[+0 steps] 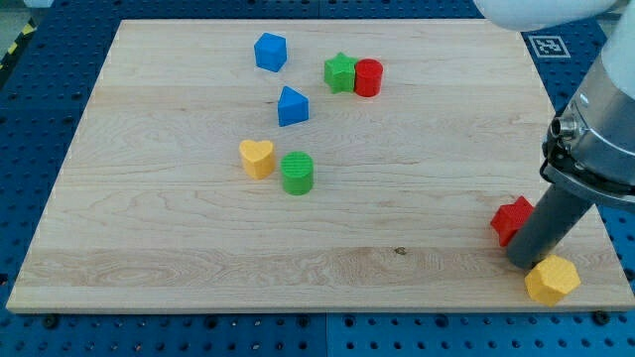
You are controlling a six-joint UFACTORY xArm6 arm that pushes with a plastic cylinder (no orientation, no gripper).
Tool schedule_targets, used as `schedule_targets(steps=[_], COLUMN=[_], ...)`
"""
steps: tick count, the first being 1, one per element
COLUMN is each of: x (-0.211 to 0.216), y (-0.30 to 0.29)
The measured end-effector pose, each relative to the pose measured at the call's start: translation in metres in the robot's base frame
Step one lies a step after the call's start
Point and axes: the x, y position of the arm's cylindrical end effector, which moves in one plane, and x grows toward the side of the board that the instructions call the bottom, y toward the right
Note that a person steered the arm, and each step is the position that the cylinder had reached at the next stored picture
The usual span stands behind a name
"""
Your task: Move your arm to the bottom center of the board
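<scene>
My tip (pixel 523 261) rests on the wooden board (pixel 198 248) at the view's bottom right. It sits between a red star block (pixel 510 218), just above-left of it, and a yellow hexagon block (pixel 552 280), just below-right of it. The rod hides part of the red star. Whether the tip touches either block cannot be told. The bottom center of the board lies well to the tip's left.
A blue cube (pixel 270 52), a blue wedge-shaped block (pixel 292 105), a green star (pixel 339 72) touching a red cylinder (pixel 368 77), a yellow heart (pixel 257 158) and a green cylinder (pixel 297 173) lie in the board's upper middle. The arm's body (pixel 595 129) looms at the right edge.
</scene>
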Motion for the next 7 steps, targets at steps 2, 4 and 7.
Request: schedule_targets(steps=[2, 4, 7], x=[0.0, 0.023, 0.034], y=[-0.043, -0.074, -0.074])
